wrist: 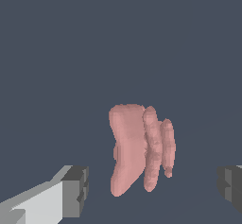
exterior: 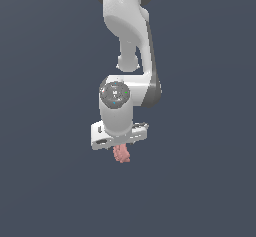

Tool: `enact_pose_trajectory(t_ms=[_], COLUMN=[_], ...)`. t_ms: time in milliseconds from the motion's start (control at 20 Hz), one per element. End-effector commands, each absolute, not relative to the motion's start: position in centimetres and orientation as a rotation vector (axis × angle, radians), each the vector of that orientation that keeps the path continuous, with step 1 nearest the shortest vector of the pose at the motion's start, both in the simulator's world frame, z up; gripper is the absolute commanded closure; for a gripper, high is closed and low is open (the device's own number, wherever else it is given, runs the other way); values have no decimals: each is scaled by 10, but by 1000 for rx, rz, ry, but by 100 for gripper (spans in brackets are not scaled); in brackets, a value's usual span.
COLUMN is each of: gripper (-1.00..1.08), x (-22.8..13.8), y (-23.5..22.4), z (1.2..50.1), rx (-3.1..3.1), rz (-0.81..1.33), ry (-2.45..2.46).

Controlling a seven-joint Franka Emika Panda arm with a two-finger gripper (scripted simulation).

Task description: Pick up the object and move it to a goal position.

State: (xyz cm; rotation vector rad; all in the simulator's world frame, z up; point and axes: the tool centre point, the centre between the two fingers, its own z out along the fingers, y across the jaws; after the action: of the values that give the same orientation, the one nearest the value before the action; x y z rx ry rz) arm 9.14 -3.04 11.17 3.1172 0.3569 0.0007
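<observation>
The object (wrist: pixel 139 147) is a small salmon-pink lump with long ridges. In the wrist view it sits between the two grey fingertips of my gripper (wrist: pixel 153 189). The fingers (wrist: pixel 75 190) stand wide apart, with a gap on each side of the lump, so the gripper is open and touches nothing. In the exterior view the object (exterior: pixel 121 153) shows just under the white hand (exterior: pixel 118 133), partly covered by it. The fingertips themselves are hidden in that view.
The white arm (exterior: pixel 127 26) comes down from the top of the exterior view. All around is a plain dark blue-grey surface (exterior: pixel 50 181) with no other objects and no marker in sight.
</observation>
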Motion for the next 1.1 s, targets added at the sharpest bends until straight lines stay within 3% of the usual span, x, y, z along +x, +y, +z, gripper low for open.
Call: enact_pose_trajectory(t_ms=[0,400,1050], gripper=[-92,-92,-92], x=[95,96,96], y=[-31,-31,-31], z=[108,102,54], rx=[3117,3118,3118], rz=[1,-1,0], ry=[377,383,387])
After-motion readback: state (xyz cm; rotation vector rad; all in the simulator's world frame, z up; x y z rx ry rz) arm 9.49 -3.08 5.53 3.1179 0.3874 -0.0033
